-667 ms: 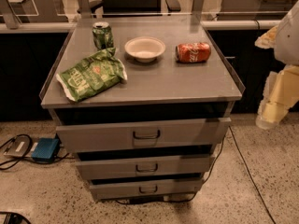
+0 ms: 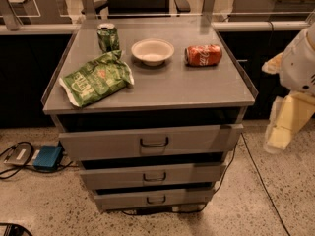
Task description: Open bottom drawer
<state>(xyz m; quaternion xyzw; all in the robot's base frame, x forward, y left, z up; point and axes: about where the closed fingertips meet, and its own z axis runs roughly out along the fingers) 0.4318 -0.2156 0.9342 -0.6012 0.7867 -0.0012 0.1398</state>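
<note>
The bottom drawer is the shortest, narrowest grey front at the foot of the cabinet, with a small dark loop handle. It sits slightly forward, like the two drawers above it. My gripper hangs at the right edge of the view, cream-coloured, to the right of the cabinet and higher than the top drawer. It is well apart from the bottom drawer and holds nothing that I can see.
The cabinet top carries a green chip bag, a green can, a white bowl and a red soda can on its side. A blue box and cables lie on the floor at left. A cable runs down the right.
My arm has moved lower; the drawers stand much as before.
</note>
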